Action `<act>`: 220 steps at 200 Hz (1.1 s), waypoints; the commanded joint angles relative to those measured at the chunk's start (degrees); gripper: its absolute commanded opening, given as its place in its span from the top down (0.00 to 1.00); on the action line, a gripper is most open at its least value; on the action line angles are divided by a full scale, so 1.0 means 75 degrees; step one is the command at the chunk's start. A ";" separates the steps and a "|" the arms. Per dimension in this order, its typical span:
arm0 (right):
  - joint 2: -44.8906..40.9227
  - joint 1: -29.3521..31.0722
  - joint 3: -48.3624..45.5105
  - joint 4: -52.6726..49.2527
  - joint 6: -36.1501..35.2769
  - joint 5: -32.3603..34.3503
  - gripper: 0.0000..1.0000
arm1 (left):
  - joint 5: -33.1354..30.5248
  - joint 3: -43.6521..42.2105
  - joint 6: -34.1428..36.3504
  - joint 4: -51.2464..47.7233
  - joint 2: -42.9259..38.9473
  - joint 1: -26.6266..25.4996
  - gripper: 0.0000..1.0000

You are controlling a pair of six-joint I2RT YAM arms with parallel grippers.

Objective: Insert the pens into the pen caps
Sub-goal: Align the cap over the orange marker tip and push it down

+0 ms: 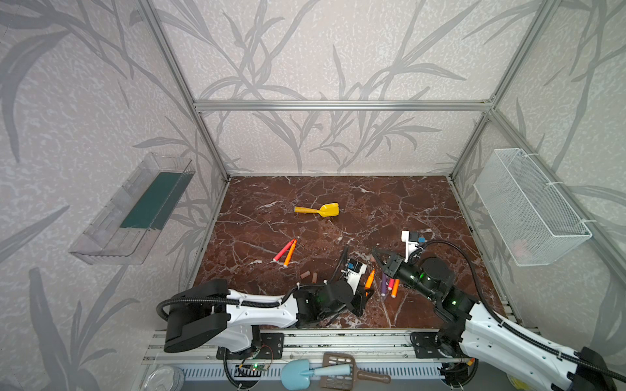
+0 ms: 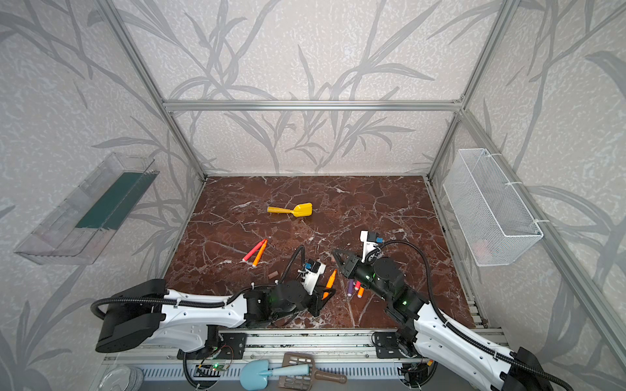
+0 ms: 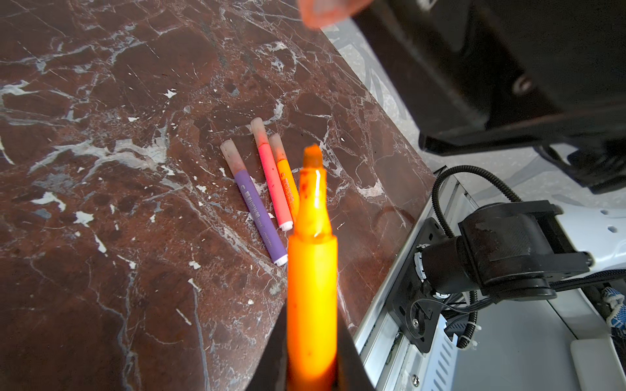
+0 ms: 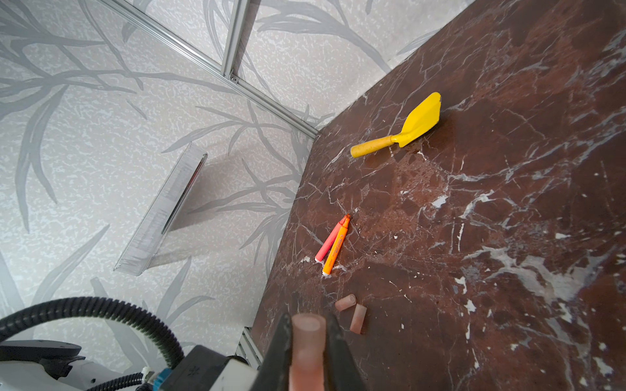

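The left gripper point(image 3: 311, 325) is pinching an orange pen point(image 3: 311, 270) low on its barrel, which is smooth, stiff and likely light, with the wet chisel tip pointing away from the jaws. The right gripper point(image 4: 308, 320) is clamping a translucent pinkish cap point(image 4: 307, 352). It is likely slippery, and its mouth is seemingly facing outward. Two loose caps point(image 4: 345, 302) are lying just beyond this gripper. Three capped pens point(image 3: 272, 189) are lying beyond the left one.
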 commanded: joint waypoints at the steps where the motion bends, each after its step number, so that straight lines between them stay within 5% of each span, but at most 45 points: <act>1: -0.0080 0.0062 -0.0156 0.0138 0.0033 0.0140 0.93 | -0.0290 -0.0016 0.0104 0.0133 -0.0296 -0.0030 1.00; 220: -0.0189 0.0649 -0.0640 0.0426 0.0296 0.0409 0.94 | -0.0730 -0.0142 0.0233 0.0479 -0.0538 -0.0008 1.00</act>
